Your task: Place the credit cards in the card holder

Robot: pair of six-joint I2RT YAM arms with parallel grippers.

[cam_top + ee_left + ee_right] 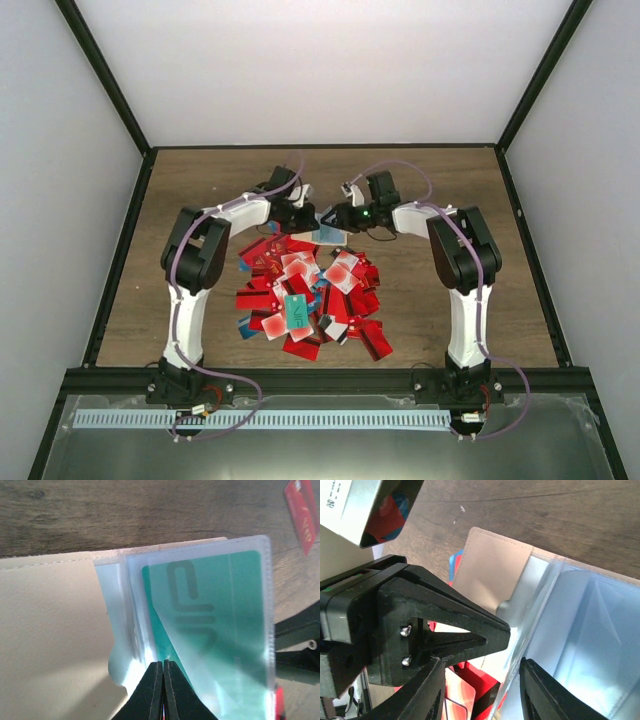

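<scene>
My left gripper (163, 666) is pinched fully closed on the near edge of a clear sleeve (114, 595). The sleeve fans out from the holder (50, 630). A teal card (225, 610) sits inside it, showing through the plastic with its corner tilted toward the fingertips. The tan flap of the holder lies to the left of the sleeve in the left wrist view, and its stitched edge runs along the far side.

From above, both arms reach in and meet over the middle of the table (420, 180). The holder is between them, just at the far edge of the heap of cards (310, 300). That heap is mostly red, with a few white and teal cards, and it lies spread nearer the bases. One red card (301, 510) lies apart on the wood beyond the sleeve.

My right gripper (482, 665) stands about half apart, right beside the closed left one. In the right wrist view the sleeve's edge crosses the gap between its fingers. I cannot tell whether either finger presses on the plastic. Under that gap I see red cards.
</scene>
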